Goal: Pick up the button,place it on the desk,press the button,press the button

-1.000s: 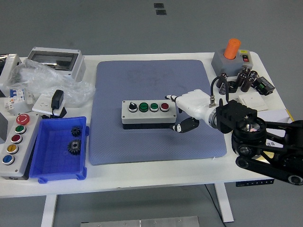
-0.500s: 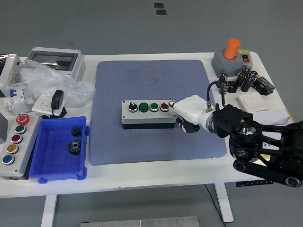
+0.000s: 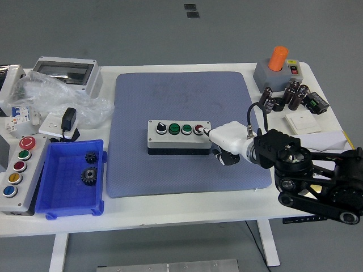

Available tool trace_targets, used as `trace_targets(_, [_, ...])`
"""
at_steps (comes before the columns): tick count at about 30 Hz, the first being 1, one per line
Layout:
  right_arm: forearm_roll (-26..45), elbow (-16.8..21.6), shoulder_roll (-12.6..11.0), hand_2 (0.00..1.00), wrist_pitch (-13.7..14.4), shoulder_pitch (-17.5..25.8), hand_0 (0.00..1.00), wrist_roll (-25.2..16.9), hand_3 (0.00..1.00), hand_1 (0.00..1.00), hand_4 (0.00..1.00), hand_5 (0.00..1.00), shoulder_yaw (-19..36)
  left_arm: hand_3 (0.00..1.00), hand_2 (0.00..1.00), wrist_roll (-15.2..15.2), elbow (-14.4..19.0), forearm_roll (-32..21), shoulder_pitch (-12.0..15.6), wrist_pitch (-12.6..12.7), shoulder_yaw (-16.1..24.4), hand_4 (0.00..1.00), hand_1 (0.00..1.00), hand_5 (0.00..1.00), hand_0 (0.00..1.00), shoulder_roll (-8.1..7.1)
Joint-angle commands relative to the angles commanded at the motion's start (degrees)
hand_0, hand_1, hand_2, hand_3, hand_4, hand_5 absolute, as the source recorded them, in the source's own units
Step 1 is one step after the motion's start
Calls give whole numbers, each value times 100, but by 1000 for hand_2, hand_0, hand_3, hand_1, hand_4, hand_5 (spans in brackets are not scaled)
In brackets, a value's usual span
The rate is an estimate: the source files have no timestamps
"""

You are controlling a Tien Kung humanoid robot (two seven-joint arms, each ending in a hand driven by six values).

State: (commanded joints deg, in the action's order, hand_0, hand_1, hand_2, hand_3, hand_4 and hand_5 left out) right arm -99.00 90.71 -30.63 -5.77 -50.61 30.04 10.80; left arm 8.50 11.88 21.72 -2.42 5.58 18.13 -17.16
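Button box, grey with a black base, lies near the middle of the blue mat, its long side running along the mat's near edge. Its top carries four controls in a row: one black-and-white selector knob, two green buttons and one red button at the right end. The right hand, white with dark fingertips, reaches in from the table's right side; one finger is stretched out with its tip at the red button, apparently touching it, while the other fingers are curled under beside the box's right end and hold nothing.

Compared with half a second ago, the box sits slightly further right and nearer the front edge, and the hand is lower and closer to the table's near edge, with its fingertip now on the red button.

Left of the mat, at the near left corner, a blue bin holds two dark gears. One longer button station with five buttons lies at the left edge. At the far right corner stands one grey box with an orange cylinder on top.
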Motion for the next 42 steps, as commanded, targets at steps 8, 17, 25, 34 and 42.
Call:
trace_targets(8, [138, 24, -26, 260, 108, 22, 334, -127, 983, 376, 370, 2, 70, 602, 574, -7, 7, 61, -12, 6, 64, 567, 631, 307, 619, -2])
trace_targets(17, [60, 674, -515, 254, 972, 363, 324, -585, 970, 365, 386, 2, 1151, 602, 574, -8, 2, -4, 17, 0, 3, 568, 631, 308, 619, -9])
trace_targets(25, [436, 604, -716, 318, 1934, 987, 235, -1418, 905, 363, 607, 167, 2346, 601, 573, -6, 7, 2, 29, -21, -36, 567, 632, 309, 619, 24])
trace_targets(34, [1571, 124, -386, 693, 3122, 2123, 537, -2877, 828, 637, 926, 508, 4108, 603, 574, -16, 22, 57, -53, -57, -50, 570, 632, 306, 619, -38])
trace_targets(42, [2559, -44, -107, 756, 3289, 3185, 644, -4084, 835, 689, 995, 617, 5474, 604, 575, 0, 38, 135, -91, -104, -31, 584, 633, 312, 619, -73])
